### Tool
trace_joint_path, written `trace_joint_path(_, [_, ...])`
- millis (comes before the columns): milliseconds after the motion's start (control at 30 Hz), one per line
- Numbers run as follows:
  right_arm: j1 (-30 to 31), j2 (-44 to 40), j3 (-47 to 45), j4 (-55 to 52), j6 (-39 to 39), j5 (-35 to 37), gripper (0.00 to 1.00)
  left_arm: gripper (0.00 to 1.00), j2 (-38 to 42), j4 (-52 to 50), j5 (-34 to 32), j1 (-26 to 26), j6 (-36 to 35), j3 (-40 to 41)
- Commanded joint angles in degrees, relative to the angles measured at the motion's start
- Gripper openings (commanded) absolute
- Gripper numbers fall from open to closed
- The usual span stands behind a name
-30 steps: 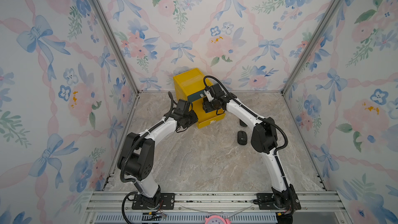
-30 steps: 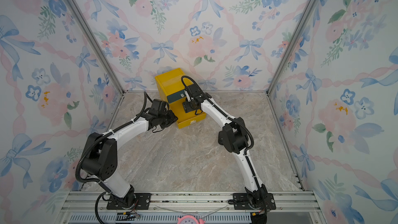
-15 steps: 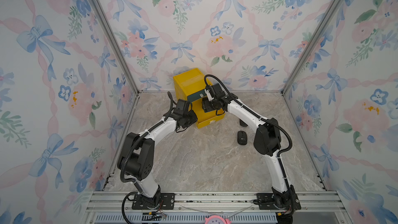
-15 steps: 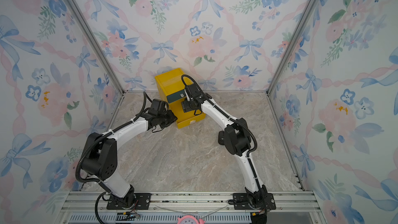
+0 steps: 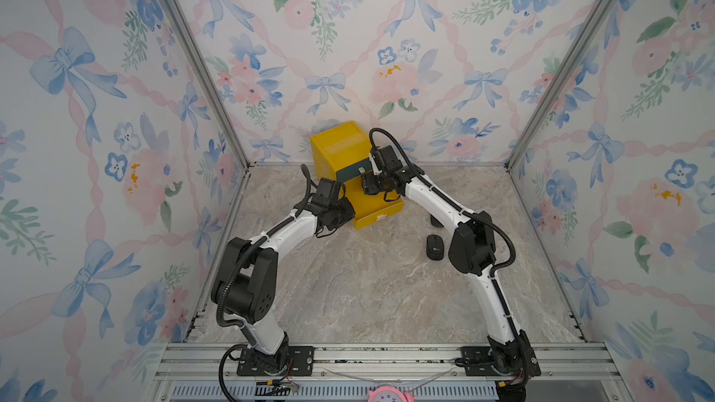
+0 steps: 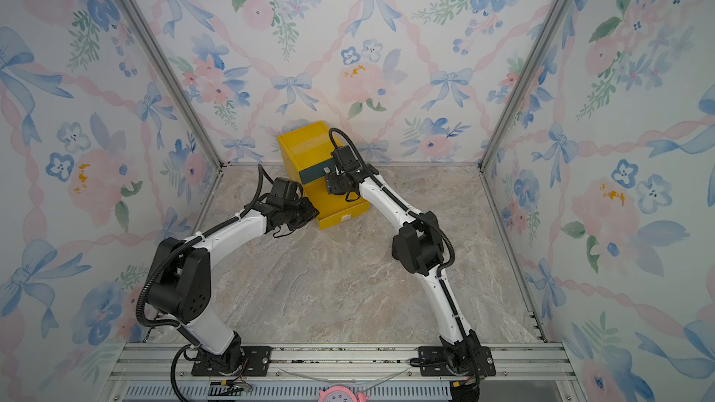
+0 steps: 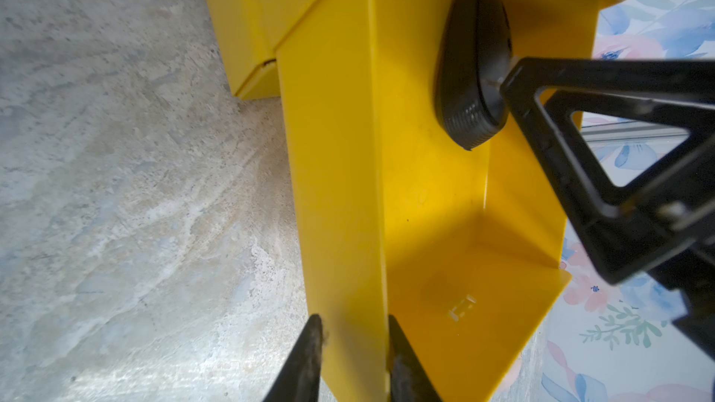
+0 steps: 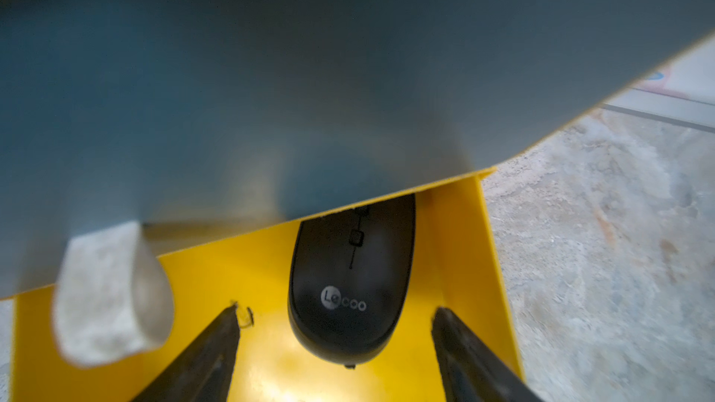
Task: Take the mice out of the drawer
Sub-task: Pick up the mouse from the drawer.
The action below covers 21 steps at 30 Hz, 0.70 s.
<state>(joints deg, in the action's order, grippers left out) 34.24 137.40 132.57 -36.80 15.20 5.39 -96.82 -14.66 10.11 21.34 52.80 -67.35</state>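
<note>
Left gripper point(image 7: 353, 320): clenched on one side wall of the pulled-out yellow drawer point(image 7: 332, 156), one finger point(image 7: 305, 361) outside the wall, the other inside.

Right gripper point(image 8: 336, 313): released, jaws spread wide and lowered into the drawer. Flanking the logo end of a black mouse point(image 8: 350, 295), with a gap on each side in the right wrist view. In the left wrist view, one fingertip right at the mouse's shell, contact impossible to tell.

Mouse flat on the drawer floor, close to one side wall, front end tucked under the blurred grey-blue panel point(image 8: 271, 71) above, pale round logo on its back. Hanging from that panel, a whitish pull tab point(image 8: 112, 291).

Further out, in both top views: drawer at the bottom of a yellow cabinet point(image 5: 337, 144), set at 12 o'clock on the marble tabletop point(image 5: 367, 288), against the back wall. Drawer front pointing toward about 5 o'clock. Left arm reaching in from 7 o'clock, right arm from 5 o'clock, both wrists over the drawer.

In a top view, a second mouse point(image 5: 435, 247) out on the tabletop at about 4 o'clock from the drawer front, apart from it, just beside the right arm's elbow. Beyond it toward 12 o'clock, a dark shape point(image 5: 435, 220), mostly hidden by the arm, too hidden to name.
</note>
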Motion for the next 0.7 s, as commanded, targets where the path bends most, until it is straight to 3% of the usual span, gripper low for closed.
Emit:
trace_joint_path(0, [0.53,2.43,-0.41,-0.38,2.45,0.48,0.78,0.29,-1.42,-0.29,0.64,-0.42,0.66,0.03])
trace_joint_path(267, [2.11,-5.98,-13.78,8.04,3.97,5.01,0.76,0.29,-1.30,-0.27,0.59,-0.40,0.73,0.10])
trace_joint_path(667, [1.80,1.22,-5.11,4.93,3.93,3.97,0.73,0.29,-1.83,-0.29,0.98,-0.33,0.48,-0.16])
